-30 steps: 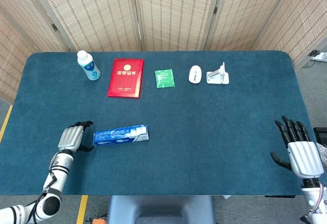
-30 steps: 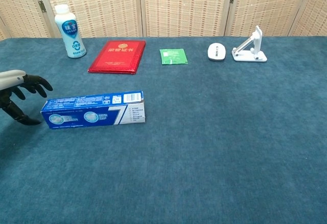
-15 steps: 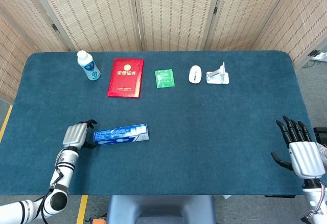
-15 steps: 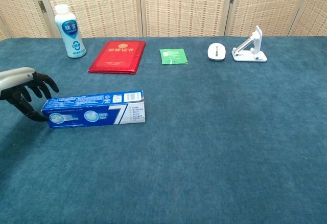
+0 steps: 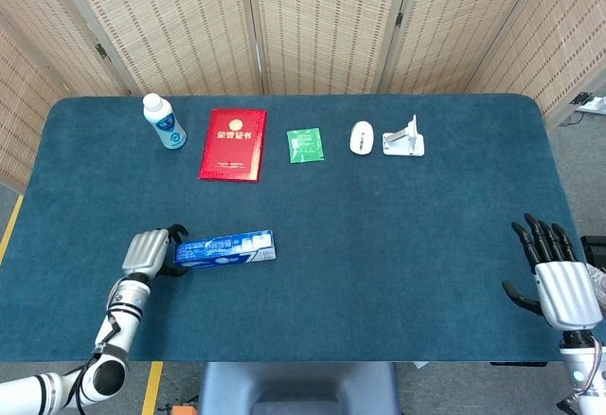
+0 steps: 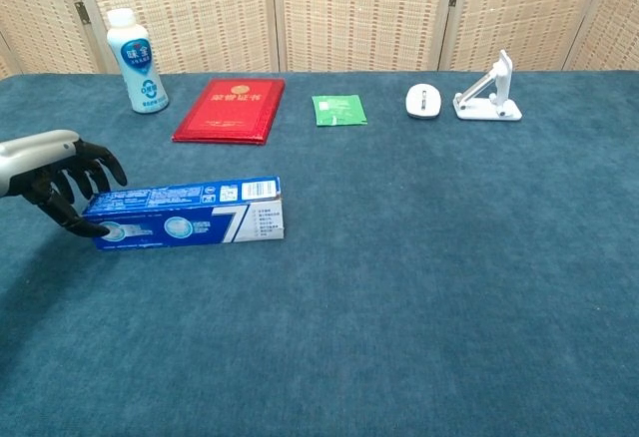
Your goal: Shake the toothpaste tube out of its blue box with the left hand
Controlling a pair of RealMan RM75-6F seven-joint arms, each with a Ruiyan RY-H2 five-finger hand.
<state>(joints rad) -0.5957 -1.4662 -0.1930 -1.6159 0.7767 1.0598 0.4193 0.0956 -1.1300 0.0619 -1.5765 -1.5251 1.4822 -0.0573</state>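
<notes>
The blue toothpaste box [image 5: 225, 248] [image 6: 185, 212] lies flat on the table's front left, long side left to right. My left hand [image 5: 148, 252] [image 6: 62, 174] is at the box's left end, fingers spread around that end and touching it; the box still rests on the cloth. The tube itself is hidden inside the box. My right hand [image 5: 552, 280] hovers open at the front right corner of the table, far from the box, seen only in the head view.
Along the back stand a white bottle [image 5: 164, 121], a red booklet [image 5: 233, 143], a green sachet [image 5: 305, 144], a white mouse [image 5: 362, 137] and a white phone stand [image 5: 404, 138]. The blue cloth table [image 5: 398, 235] fills the middle and right.
My left hand has moved right, from a gap beside the box to its fingers around the box's left end. The box and the right hand have stayed put.
</notes>
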